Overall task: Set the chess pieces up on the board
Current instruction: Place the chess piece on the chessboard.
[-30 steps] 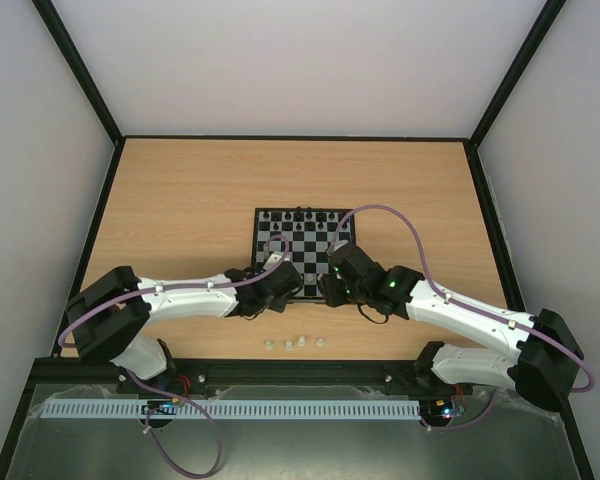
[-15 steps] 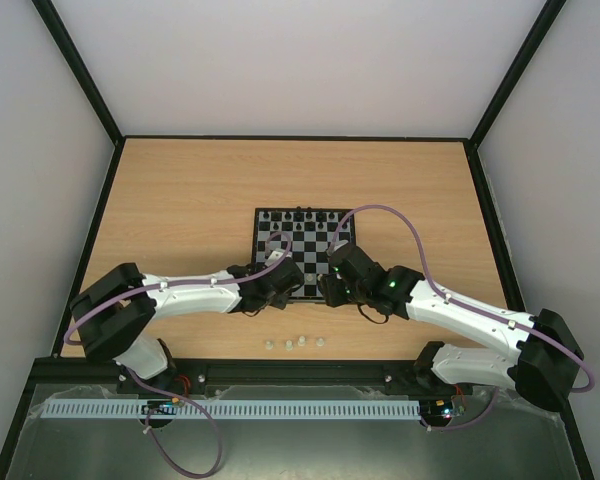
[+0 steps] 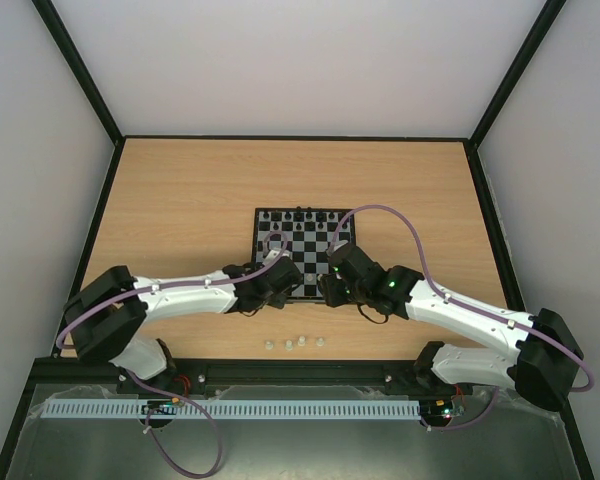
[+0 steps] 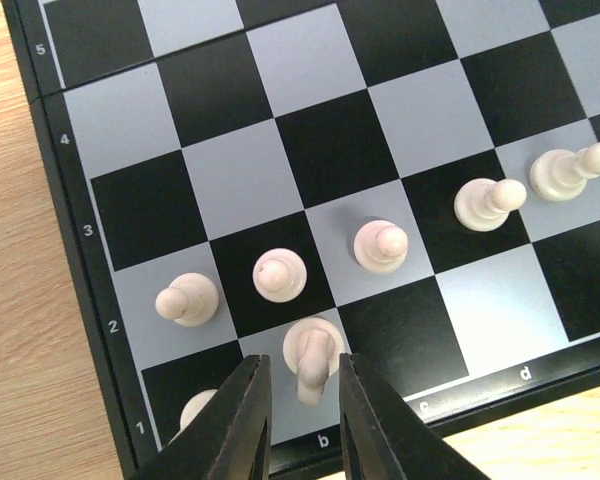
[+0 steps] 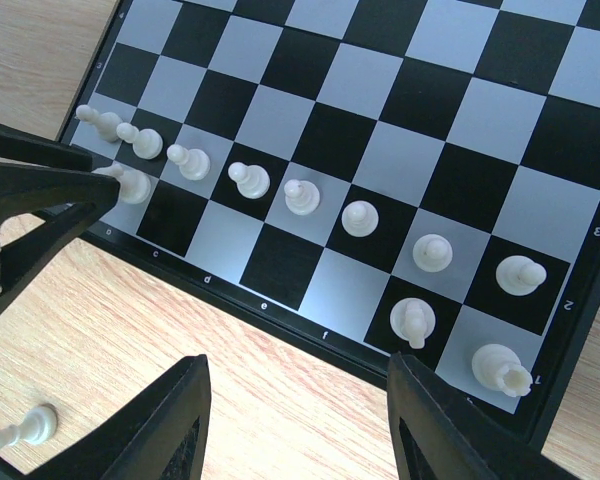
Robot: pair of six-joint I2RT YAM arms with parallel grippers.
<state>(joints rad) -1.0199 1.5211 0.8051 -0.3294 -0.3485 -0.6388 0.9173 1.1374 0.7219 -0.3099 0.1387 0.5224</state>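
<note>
My left end effector [image 4: 303,360] is over the near left corner of the board [image 3: 254,255]. One white piece [image 4: 313,345] stands upright on sq. b1, between the two fingers. The fingers are only a little apart. I see a thin gap on each side of the piece's body, so I judge it is not clamped, but this is not 100% sure.

My right end effector [image 5: 297,365] is wide apart w/ nothing between the fingers. It hangs over the near edge of the board, approx. by files d–f.

The white pawns [image 5: 302,196] fill the 2nd row. In the 1st row c, d, e, f are bare, so 4 places are left, I think.

Four loose white pieces [image 3: 296,343] are in a short line on the tabletop [image 3: 180,200], nearer to my bases than the board and about midway between my arms. In the right wrist view one of them [image 5: 20,430] stands upright, seen at a slant, to the near left of that end effector.

Both arms are about equally near. The right one is free, so I judge it better placed. It must come back toward me and a bit left, w/ its fingers on either side of the piece.
</note>
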